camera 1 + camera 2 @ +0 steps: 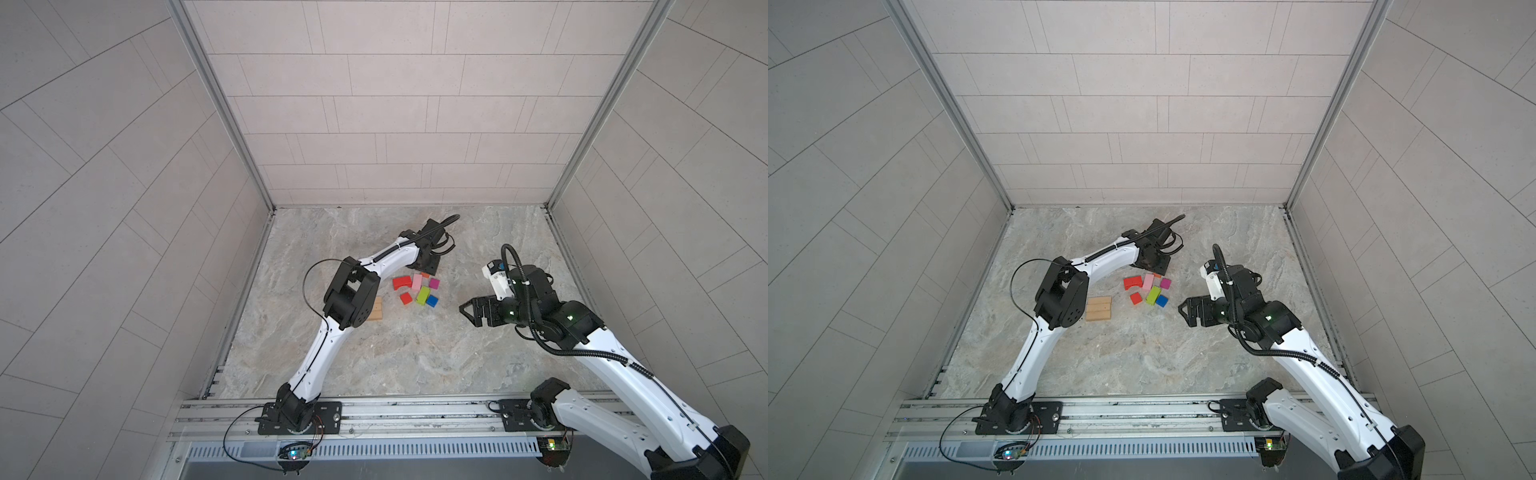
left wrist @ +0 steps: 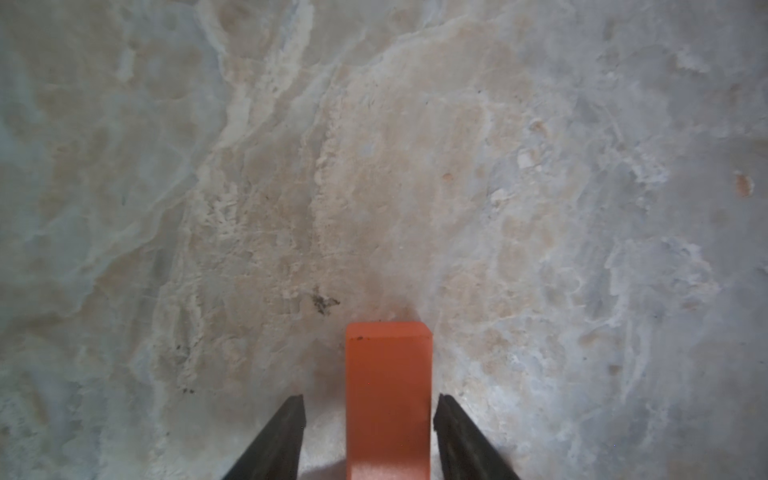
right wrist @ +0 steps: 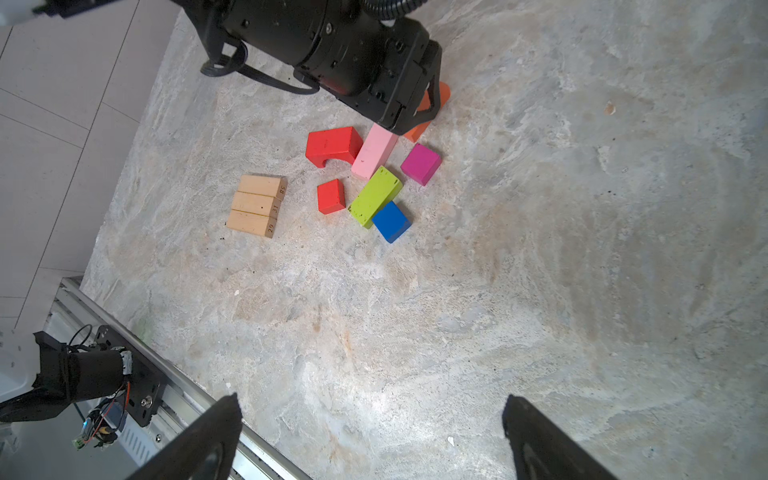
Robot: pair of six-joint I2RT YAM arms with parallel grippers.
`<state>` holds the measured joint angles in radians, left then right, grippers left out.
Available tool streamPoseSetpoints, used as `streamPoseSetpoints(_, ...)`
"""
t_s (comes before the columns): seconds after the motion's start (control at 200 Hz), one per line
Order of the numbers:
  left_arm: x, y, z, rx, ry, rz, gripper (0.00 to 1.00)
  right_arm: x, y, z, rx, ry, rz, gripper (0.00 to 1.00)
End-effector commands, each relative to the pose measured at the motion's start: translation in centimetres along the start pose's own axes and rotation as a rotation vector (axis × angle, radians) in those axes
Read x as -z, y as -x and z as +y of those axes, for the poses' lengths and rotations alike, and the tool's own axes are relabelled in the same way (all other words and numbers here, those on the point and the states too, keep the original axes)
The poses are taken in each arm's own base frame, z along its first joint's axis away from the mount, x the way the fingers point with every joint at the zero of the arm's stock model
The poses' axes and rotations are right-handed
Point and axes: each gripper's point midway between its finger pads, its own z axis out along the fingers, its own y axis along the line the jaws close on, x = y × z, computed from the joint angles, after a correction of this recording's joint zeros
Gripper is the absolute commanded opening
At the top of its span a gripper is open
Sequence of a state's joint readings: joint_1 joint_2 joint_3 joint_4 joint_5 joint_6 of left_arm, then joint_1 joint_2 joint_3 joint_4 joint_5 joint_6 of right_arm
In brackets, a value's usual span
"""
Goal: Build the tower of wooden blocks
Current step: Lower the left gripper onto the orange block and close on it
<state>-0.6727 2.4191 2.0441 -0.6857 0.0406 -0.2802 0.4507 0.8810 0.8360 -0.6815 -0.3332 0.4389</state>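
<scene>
My left gripper [image 2: 370,399] is down over the orange oblong [image 2: 388,374], which lies between its open jaws. One finger is almost on the block and the other stands a gap away. Beside it in the right wrist view lie the pink oblong [image 3: 374,151], red arch [image 3: 332,145], magenta cube [image 3: 420,163], red cube [image 3: 331,196], lime oblong [image 3: 375,202] and blue cube [image 3: 391,221]. Three tan bars [image 3: 257,205] lie flat side by side, apart from the cluster. No tower is in view; every block lies single on the floor. My right gripper [image 1: 465,309] hovers open and empty to the right.
The left arm's elbow [image 1: 353,299] hangs over the tan bars [image 1: 1099,308] in a top view. Tiled walls close in the marble floor at the left, back and right. A metal rail [image 1: 374,411] with both arm bases runs along the front edge.
</scene>
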Motion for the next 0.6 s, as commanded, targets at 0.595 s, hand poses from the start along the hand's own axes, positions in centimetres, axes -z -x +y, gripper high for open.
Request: streamPoseSetpoints(0.595, 0.21, 0.38, -0.68, 0.006, 0.002, -0.009, 0.37, 0.32, -0.22, -0.25, 0.007, -0.013, 0.0, 0.99)
